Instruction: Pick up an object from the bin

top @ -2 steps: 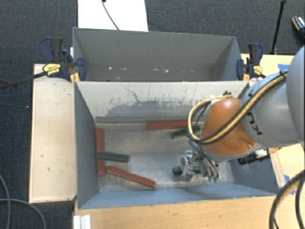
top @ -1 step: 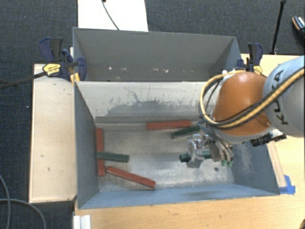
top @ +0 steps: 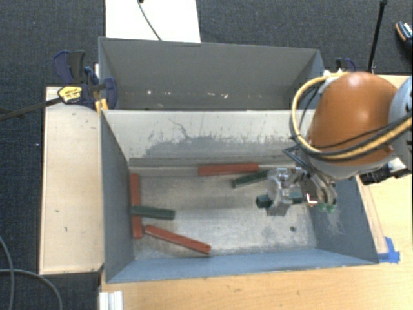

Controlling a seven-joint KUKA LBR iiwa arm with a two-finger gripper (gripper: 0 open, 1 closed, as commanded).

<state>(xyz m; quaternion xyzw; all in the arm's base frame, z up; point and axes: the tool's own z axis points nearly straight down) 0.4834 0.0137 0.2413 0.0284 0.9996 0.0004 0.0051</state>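
Dark green, the short stick (top: 249, 180) nearest the fingers (top: 281, 195) lies on the floor of the bin (top: 213, 137), toward its right end. It is placed just beside the fingers, to their upper left, with its long axis nearly parallel to the back wall. A red stick (top: 227, 170) is laid just behind it. Whether the fingers are wide or narrow cannot be told.

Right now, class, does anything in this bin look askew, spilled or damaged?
Nothing looks spilled or broken. The bars just lie loose at odd angles: a red bar slants at the front left, and a dark green bar tilts beside the gripper.
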